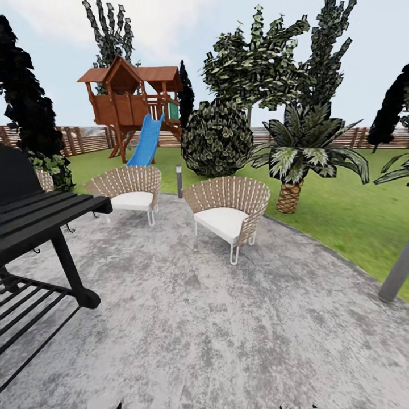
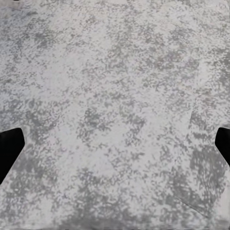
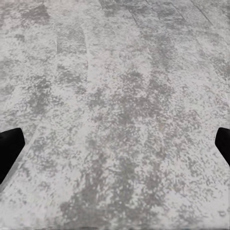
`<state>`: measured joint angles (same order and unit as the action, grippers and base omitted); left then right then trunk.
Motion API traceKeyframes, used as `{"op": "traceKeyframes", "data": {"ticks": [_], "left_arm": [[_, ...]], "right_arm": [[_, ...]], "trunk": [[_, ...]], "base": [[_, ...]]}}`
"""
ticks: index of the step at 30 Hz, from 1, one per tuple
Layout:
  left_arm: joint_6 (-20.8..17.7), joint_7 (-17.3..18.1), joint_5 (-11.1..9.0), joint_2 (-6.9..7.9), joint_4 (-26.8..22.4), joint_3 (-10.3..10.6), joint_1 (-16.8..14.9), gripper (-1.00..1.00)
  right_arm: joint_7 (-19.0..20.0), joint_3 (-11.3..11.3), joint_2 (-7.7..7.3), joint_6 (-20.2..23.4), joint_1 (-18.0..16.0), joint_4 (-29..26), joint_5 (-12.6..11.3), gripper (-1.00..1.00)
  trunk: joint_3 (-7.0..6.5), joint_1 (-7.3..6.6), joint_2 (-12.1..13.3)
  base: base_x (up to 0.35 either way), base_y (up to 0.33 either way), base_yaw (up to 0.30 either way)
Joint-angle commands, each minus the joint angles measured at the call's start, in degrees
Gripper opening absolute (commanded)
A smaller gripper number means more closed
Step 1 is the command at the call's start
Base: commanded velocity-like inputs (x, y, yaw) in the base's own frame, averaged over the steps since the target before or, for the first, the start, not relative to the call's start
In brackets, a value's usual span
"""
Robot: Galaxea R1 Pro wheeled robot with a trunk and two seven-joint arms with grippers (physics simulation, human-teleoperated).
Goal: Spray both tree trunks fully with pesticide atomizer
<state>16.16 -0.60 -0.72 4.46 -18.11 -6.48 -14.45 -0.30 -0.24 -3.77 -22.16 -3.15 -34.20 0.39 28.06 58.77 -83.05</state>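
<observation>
Grey paving (image 1: 227, 329) ahead; both hands (tips cropped) spread above it.

1. In the left wrist view, the left gripper (image 2: 115, 148) shows as two flat black fingertips (image 2: 9, 151), wedge-shaped with angled edges, at the frame's left and right edges.
2. In the right wrist view, the right gripper (image 3: 115, 148) looks alike: matte black, angular fingertips (image 3: 9, 151), with no markings visible.
</observation>
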Motion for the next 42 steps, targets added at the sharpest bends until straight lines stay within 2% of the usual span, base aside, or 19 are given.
{"op": "traceKeyframes", "data": {"ticks": [1, 3, 4, 6, 10, 28, 42], "left_arm": [[0.2, -0.1, -0.1, 0.02, 0.1, 0.0, -0.1, 1.00], [0.2, -0.3, -0.2, 0.16, 0.0, -0.1, -0.1, 1.00], [0.3, -0.4, -1.4, 0.37, 0.0, -2.1, -0.1, 1.00], [0.3, -0.3, -1.8, 0.54, -0.1, -3.4, -0.1, 1.00], [0.4, -0.3, -2.0, 0.70, -0.1, -4.2, -0.1, 1.00], [0.4, -0.2, -1.8, 0.72, -0.4, -4.3, -0.1, 1.00], [0.3, -0.2, -1.8, 0.72, -0.4, -4.3, -0.1, 1.00]], "right_arm": [[0.0, 0.0, -0.01, -0.2, 0.0, 0.0, 0.0, 1.00], [0.0, 0.0, -0.01, -0.2, 0.0, 0.0, 0.0, 1.00], [0.0, 0.0, -0.01, -0.2, 0.0, 0.0, 0.0, 1.00], [0.0, 0.0, -0.01, -0.2, 0.0, 0.1, 0.0, 1.00], [0.0, 0.0, -0.01, -0.2, 0.0, 0.1, 0.0, 1.00], [0.0, 0.1, 0.19, -0.2, 0.0, 0.1, 0.0, 1.00], [0.0, 0.2, 0.33, -0.2, 0.0, 0.1, 0.1, 1.00]], "trunk": [[0.10, -0.04, 0.0], [0.17, -0.04, 0.0], [0.20, -0.04, 0.0], [0.28, -0.04, 0.0], [0.42, -0.04, 0.0], [0.98, -0.04, 0.0], [3.50, 3.03, -5.6]], "base": [[-0.337, 0.000, 0.266], [-0.338, 0.000, 0.266], [-0.303, 0.000, 0.267], [-0.268, 0.000, 0.267], [-0.202, 0.000, 0.267], [-0.015, 0.000, 0.268], [0.000, 0.000, 0.277]]}}
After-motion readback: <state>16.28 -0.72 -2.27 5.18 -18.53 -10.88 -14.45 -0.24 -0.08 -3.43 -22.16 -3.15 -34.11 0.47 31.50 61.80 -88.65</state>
